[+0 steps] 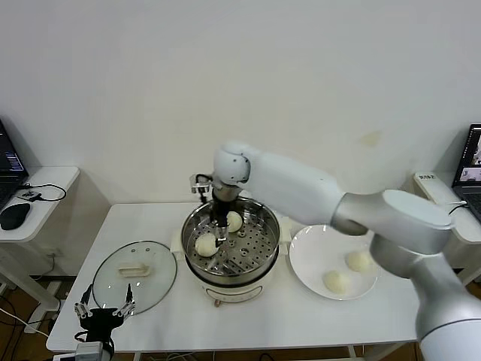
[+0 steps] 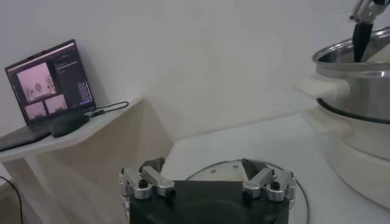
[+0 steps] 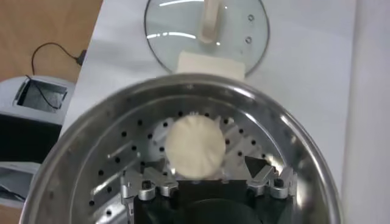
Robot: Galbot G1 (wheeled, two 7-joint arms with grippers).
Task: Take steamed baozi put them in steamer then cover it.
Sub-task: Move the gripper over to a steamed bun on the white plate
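The steamer [image 1: 275, 239] stands mid-table, and two steamed baozi [image 1: 206, 244] [image 1: 234, 221] lie on its perforated tray. My right gripper [image 1: 219, 242] hangs down inside the pot, open. In the right wrist view one baozi [image 3: 195, 146] rests on the tray between the spread fingers of that gripper [image 3: 207, 165], near one finger and clear of the other. Two more baozi [image 1: 337, 281] [image 1: 361, 261] lie on the white plate [image 1: 312, 252]. The cover [image 1: 135, 274] lies flat on the table left of the steamer. My left gripper [image 1: 104, 310] waits open at the cover's near edge.
A side table at the left carries a laptop [image 2: 49, 82] and a mouse [image 1: 13, 215]. Another laptop [image 1: 472, 165] sits at the far right. In the left wrist view the steamer [image 2: 359, 91] rises beyond the left gripper [image 2: 203, 165].
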